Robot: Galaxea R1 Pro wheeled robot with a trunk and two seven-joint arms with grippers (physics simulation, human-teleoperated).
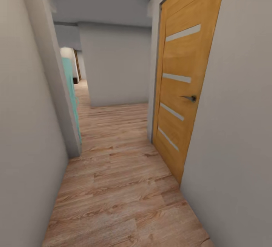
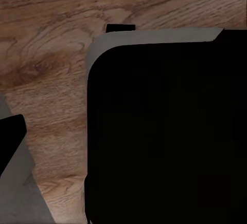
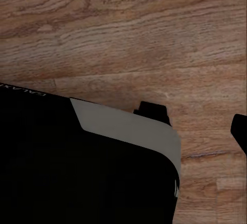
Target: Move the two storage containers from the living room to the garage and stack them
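Head view, transit step: corridor travel, containers not in sight, whereabouts not determinable. Judged stage: on the way between rooms; carrying nothing visible. Next move, as a judgement: straight ahead between the walls, clear of the door handle, then a turn at the far corner.

Left to right:
- Pale grey wall, plain, close alongside.
- Teal panel, upright, behind the wall's corner.
- Light wood-plank floor, running forward, bare.
- Grey far wall, closing the corridor.
- Orange wooden door, shut, four pale strips, dark handle.
- Grey wall at right.

Wrist views: wood planks beneath black, grey-edged robot body. Pincer state, left and right: cannot tell.
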